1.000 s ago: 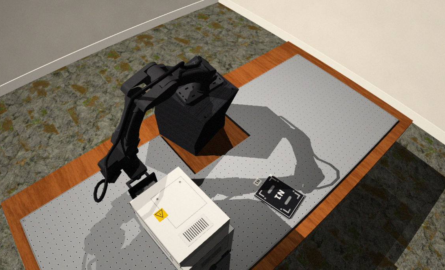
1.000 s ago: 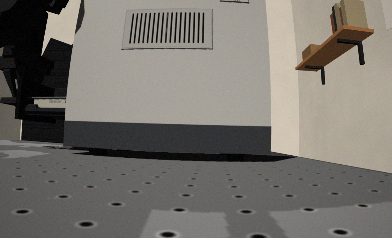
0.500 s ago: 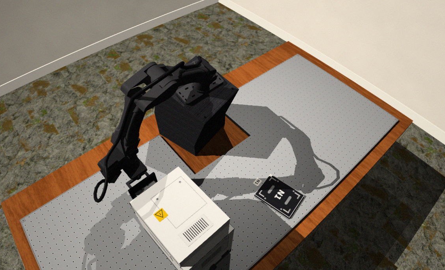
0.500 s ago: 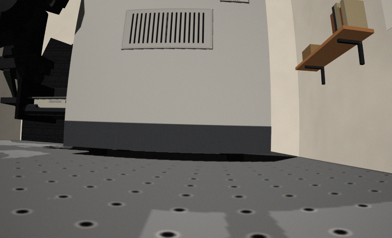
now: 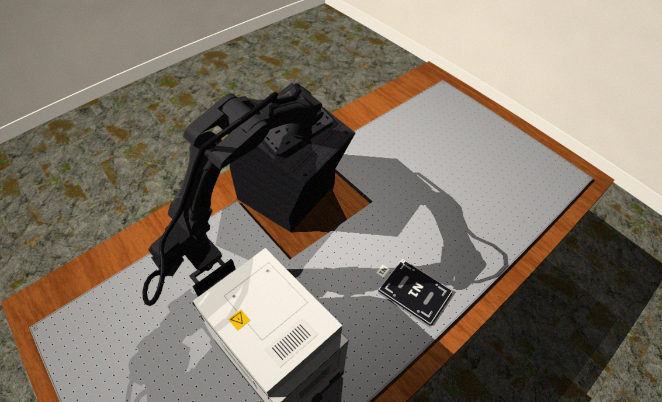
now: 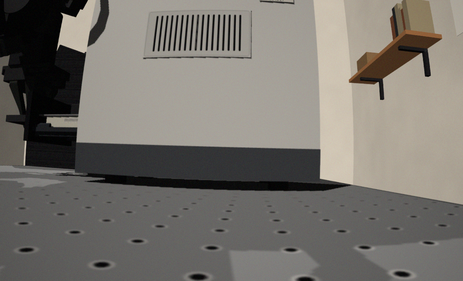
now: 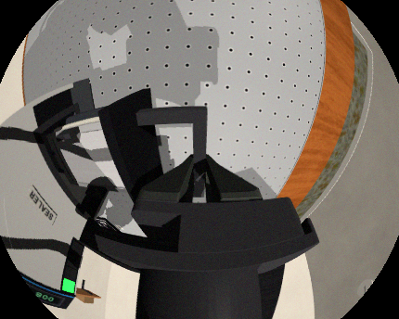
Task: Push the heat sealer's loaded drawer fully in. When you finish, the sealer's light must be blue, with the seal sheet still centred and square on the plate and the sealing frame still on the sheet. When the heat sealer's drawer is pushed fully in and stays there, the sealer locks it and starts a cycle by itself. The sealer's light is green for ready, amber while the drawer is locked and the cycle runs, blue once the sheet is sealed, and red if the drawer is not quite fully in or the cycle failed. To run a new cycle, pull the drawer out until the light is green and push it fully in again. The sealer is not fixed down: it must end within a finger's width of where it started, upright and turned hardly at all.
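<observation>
The heat sealer (image 5: 278, 309) (image 6: 198, 101) (image 7: 21, 185), a pale cabinet, stands upright beside the pincer (image 5: 218, 261) (image 6: 24, 112) (image 7: 199, 159), its loaded drawer (image 5: 215, 277) (image 7: 131, 144) jutting out between them, not yet home. At the drawer's front, the pincer is narrow, its 2 fingers apparently closed on the handle (image 5: 204, 271) (image 6: 15, 118) (image 7: 199, 134), likely so that 1 slow, straight push can seat the drawer without skewing the unfixed sealer. Smallest, beside the pincer, 1 green light (image 7: 68, 286) signals ready; I cannot tell whether the seal sheet is centred.
</observation>
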Available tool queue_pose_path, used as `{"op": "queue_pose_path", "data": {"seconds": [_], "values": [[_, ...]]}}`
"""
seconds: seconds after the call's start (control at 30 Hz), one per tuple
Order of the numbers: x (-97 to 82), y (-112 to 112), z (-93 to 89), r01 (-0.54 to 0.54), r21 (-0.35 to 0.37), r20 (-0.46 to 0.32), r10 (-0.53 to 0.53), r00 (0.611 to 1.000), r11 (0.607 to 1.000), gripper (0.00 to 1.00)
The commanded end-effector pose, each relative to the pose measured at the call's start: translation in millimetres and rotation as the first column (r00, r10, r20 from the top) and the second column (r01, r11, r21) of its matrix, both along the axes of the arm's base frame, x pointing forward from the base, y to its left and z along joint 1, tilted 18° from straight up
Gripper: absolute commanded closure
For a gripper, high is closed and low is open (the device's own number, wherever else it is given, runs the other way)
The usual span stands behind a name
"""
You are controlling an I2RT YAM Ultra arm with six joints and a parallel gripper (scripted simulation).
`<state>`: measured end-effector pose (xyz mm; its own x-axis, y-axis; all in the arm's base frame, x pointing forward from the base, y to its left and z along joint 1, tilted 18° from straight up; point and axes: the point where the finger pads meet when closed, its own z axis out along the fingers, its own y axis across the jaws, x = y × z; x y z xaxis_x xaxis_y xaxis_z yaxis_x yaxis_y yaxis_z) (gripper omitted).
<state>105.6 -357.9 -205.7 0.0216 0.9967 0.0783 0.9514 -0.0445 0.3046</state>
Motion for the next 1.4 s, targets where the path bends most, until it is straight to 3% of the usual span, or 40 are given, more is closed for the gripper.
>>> {"op": "queue_pose_path", "data": {"seconds": [0.0, 1.37], "values": [[11.7, -24.1, 14.4, 0.007, -0.057, 0.019, -0.006, 1.000, 0.998, 1.00], [8.6, -21.2, 9.9, 0.013, -0.045, 0.016, -0.012, 1.000, 0.999, 1.00]]}}
